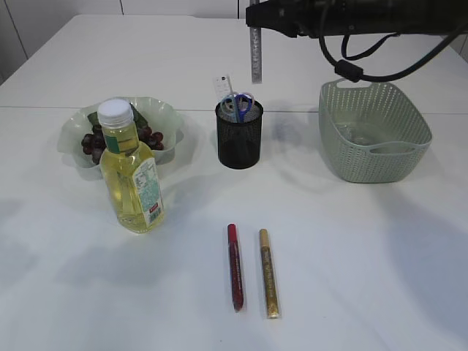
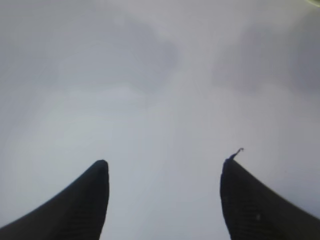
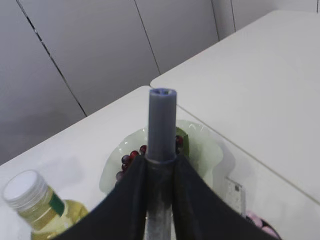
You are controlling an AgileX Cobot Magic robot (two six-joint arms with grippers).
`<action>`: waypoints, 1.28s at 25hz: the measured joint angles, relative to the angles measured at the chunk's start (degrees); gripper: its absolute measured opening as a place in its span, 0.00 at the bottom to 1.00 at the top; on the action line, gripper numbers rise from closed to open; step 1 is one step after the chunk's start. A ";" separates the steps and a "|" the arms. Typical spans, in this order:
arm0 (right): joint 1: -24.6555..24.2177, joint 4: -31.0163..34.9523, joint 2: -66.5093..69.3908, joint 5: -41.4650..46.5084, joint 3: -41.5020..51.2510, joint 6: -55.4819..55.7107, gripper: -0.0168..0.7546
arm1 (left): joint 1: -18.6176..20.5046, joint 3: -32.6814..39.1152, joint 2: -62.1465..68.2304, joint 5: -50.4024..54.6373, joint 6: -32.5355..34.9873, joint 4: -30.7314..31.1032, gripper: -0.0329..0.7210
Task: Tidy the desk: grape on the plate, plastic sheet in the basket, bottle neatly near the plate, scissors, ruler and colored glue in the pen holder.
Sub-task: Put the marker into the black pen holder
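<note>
My right gripper (image 1: 256,29) hangs at the top of the exterior view, shut on a silver glue pen (image 1: 256,55) that points straight down above the black mesh pen holder (image 1: 239,139). From the wrist, the pen (image 3: 162,120) stands between the jaws. Scissors (image 1: 238,104) and a white ruler (image 1: 223,84) stick out of the holder. Red glue (image 1: 235,267) and gold glue (image 1: 269,272) lie side by side at the front. Grapes (image 1: 95,140) sit on the green plate (image 1: 168,117), with the bottle (image 1: 131,172) upright before it. My left gripper (image 2: 165,167) is open over bare table.
A pale green basket (image 1: 376,157) stands at the right, with a clear plastic sheet (image 1: 362,135) lying inside. The right arm and its cables (image 1: 351,66) stretch across the top right. The table's back edge runs behind the plate and holder.
</note>
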 joint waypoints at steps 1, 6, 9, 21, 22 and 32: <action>0.00 1.97 1.46 -0.10 -0.87 -1.79 0.20 | 0.00 0.00 0.00 0.09 0.00 -0.28 0.71; 0.00 8.81 8.07 -0.36 -4.11 -11.16 0.20 | 0.00 0.00 0.00 0.09 0.00 -0.91 0.71; 0.00 10.74 11.18 -0.59 -5.68 -16.25 0.20 | 0.00 0.00 0.00 0.09 0.00 -0.94 0.71; 0.00 11.29 16.69 -1.05 -8.15 -21.13 0.24 | 0.00 0.00 0.00 0.09 0.00 -1.04 0.71; 0.00 11.29 16.69 -1.05 -8.36 -21.18 0.27 | 0.00 0.00 0.00 0.09 0.00 -1.04 0.71; 0.00 11.52 16.69 -1.05 -8.49 -19.40 0.36 | 0.00 0.00 0.00 0.34 0.00 -1.17 0.71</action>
